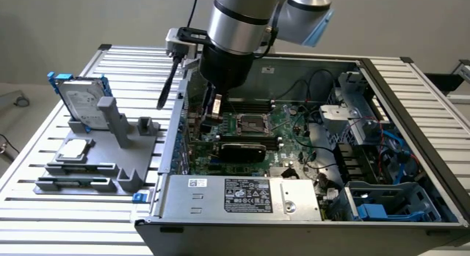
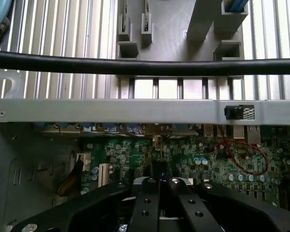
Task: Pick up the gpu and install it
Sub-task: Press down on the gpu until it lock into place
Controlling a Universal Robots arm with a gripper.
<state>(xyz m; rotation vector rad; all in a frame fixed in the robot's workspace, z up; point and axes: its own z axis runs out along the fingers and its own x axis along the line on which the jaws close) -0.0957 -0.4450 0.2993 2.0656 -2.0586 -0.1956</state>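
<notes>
silver arm with black band, pale blue joint cap, black wrist; black gripper fingers with round screws, black cable.

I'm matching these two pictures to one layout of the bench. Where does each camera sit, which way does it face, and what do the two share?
Exterior view: off the arm, raised, looking down at the open computer case and the gray holder; the arm and shut gripper reach into the case.
Wrist view: on the wrist, looking past the gripper across the green circuit board to the case wall and slatted table.
Shared: gripper, circuit board, case wall.
</notes>
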